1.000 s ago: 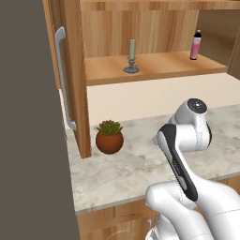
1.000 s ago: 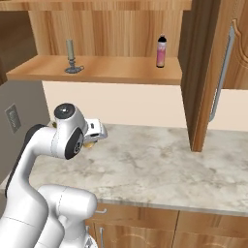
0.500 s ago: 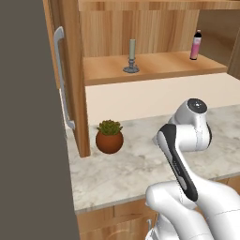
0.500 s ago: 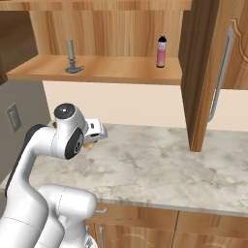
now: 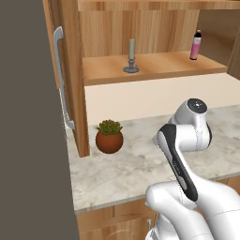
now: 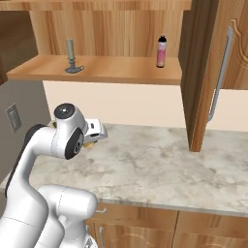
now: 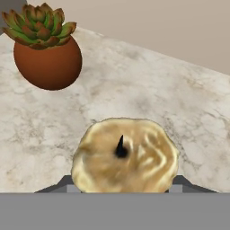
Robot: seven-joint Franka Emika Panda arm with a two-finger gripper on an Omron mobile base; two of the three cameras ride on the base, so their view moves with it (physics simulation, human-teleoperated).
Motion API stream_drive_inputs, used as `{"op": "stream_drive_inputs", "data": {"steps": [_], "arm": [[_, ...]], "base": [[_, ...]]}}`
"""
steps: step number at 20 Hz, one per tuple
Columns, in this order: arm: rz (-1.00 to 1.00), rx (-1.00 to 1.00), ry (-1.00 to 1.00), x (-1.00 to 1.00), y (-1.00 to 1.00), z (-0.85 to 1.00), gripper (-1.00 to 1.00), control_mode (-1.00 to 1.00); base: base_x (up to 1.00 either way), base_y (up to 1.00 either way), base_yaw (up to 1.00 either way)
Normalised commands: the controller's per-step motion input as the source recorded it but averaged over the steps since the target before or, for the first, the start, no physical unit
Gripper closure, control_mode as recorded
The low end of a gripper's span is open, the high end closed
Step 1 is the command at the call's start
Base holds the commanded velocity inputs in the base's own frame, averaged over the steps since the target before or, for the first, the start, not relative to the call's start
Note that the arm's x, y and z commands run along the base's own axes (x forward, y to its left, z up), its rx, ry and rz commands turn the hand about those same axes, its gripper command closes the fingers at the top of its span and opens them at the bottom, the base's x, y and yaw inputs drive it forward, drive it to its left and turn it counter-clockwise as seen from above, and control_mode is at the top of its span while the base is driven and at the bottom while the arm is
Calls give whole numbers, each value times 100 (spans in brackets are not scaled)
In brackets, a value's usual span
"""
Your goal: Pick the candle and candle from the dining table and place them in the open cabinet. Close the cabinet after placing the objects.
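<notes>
Golden-tan stubby candle [image 7: 124, 155] squarely between the jaws, gripped on both sides above the marbled counter [image 7: 188, 117].

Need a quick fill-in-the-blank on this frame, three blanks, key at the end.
1. The slim grey-beige taper candle stands upright on the wooden cabinet ____.
2. The stubby golden-tan candle sits between the fingers of the ____.
3. The round terracotta pot with a green succulent stands on the marbled stone ____.

Missing words: shelf; gripper; counter
</notes>
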Motion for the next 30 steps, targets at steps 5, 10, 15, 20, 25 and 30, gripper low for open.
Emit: {"op": "stream_drive_inputs", "data": {"steps": [5,10,15,20,25,30], "arm": [[0,0,0,0,0,0,100,100],[0,0,0,0,0,0,100,100],[0,0,0,0,0,0,100,-100],[-1,0,0,-1,0,8,100,-100],[-5,2,-1,-10,-1,29,100,-100],[-15,2,0,-15,-3,32,100,-100]], "base": [[0,0,0],[0,0,0],[0,0,0],[0,0,0],[0,0,0],[0,0,0]]}}
